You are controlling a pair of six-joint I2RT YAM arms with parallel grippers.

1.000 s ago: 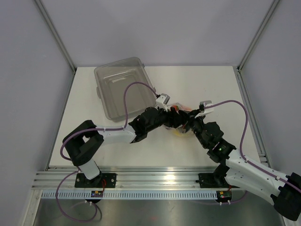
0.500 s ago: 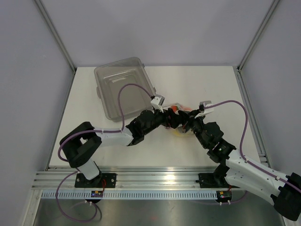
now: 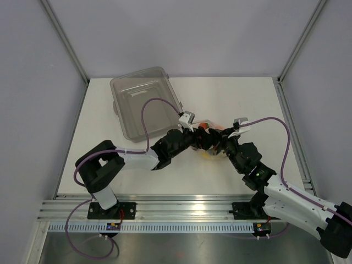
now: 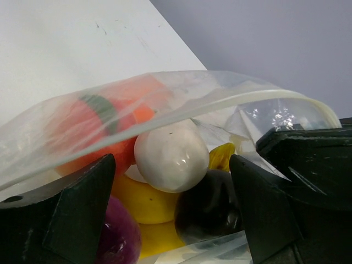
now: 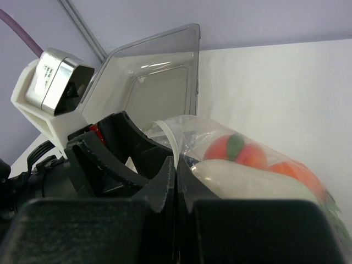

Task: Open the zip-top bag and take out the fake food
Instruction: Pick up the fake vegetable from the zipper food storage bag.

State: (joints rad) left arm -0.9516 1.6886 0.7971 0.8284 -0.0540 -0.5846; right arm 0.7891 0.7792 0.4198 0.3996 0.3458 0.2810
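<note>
1. The zip-top bag [image 4: 181,91] was found mid table [image 3: 247,104], mouth open, fake food [image 4: 170,157] inside.
2. R gripper [image 5: 176,170] was pinched on its rim; L gripper [image 4: 171,165] was spread at the mouth.
3. Removal step judged pending: one piece to be gripped by L.

- you're seeing the zip-top bag [image 4: 181,88] glinting as clear, crinkly plastic film.
- the white radish [image 4: 171,155] is showing smooth, faintly shiny plastic.
- the tub [image 3: 137,104] is looking rigid, clear-grey, glossy.
- the table [image 3: 236,104] is reading matt white.
</note>
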